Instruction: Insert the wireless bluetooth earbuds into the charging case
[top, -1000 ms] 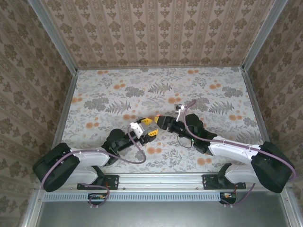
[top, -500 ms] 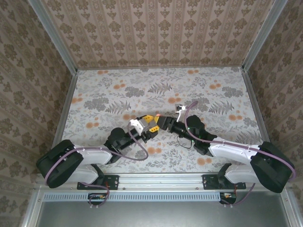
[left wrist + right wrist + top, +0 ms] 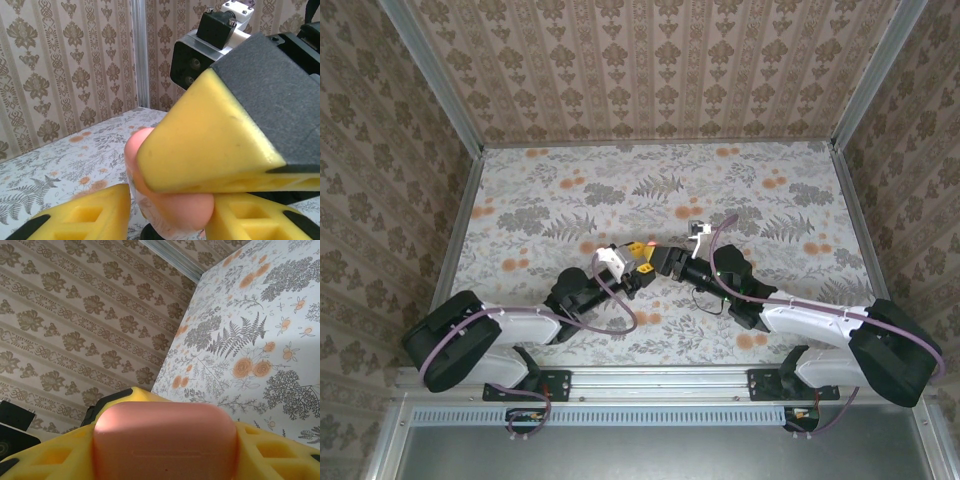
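two robot arms meet over the middle of a flower-patterned table point(image 3: 540, 190). the right claw point(image 3: 165, 452) is closed on the charging case point(image 3: 165, 432), a smooth salmon-pink pebble. its yellow fingers press the case from both sides, and the case is held up off the table. in the right wrist view a thin seam point(image 3: 165, 454) runs across the case and looks closed, so the lid appears shut.

the left claw point(image 3: 170, 212) has come in from the other side. its two yellow fingers sit close on either side of the same case. whether they actually press it, i cannot tell. a finger of the right claw crosses above the case in the left wrist view.

the step in hand looks like getting the lid open, or passing the case across. to do it well, one claw should hold the lower shell firmly while the other works only on the lid above the seam. the plastic is slick and rounded, so a gentle, square squeeze suits it. a skewed pinch could make the case pop out.
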{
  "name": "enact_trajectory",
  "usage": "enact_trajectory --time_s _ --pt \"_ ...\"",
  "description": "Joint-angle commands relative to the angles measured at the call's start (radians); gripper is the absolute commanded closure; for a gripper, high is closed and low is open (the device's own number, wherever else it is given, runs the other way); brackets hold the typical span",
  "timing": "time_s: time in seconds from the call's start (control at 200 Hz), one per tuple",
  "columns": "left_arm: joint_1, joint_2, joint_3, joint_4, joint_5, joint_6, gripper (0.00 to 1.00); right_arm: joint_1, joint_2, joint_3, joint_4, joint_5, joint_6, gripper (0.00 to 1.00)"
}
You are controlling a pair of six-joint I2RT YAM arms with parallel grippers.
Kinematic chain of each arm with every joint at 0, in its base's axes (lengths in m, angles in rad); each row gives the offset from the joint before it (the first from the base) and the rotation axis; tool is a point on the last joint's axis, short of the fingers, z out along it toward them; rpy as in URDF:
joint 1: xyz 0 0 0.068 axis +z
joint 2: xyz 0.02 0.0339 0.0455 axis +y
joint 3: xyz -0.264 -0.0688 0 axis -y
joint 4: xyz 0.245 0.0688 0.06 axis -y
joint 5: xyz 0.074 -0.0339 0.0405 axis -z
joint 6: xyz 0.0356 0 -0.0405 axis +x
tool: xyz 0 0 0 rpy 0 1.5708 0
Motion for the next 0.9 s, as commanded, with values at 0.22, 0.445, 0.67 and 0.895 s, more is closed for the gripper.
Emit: enact_trajectory --time_s 0.22,0.445,0.67,0.895 --pt "0.000 -0.029 0.018 0.025 -0.032 -0.053 0.75 0.014 0.005 0.003 0.042 -0.010 0.000 0.44" --pt "0.026 -0.039 0.007 0.019 0.010 -0.096 0.81 0.012 -0.014 0.018 -0.024 0.011 -0.060 0.30" --pt "0.067 -0.066 -0.003 -0.009 0.081 -0.150 0.84 -0.002 -0.104 0.018 -0.132 0.015 -0.182 0.24" --pt "0.133 -0.133 -0.004 -0.088 0.242 -0.183 0.88 -0.102 -0.227 0.040 -0.288 -0.101 -0.384 0.22"
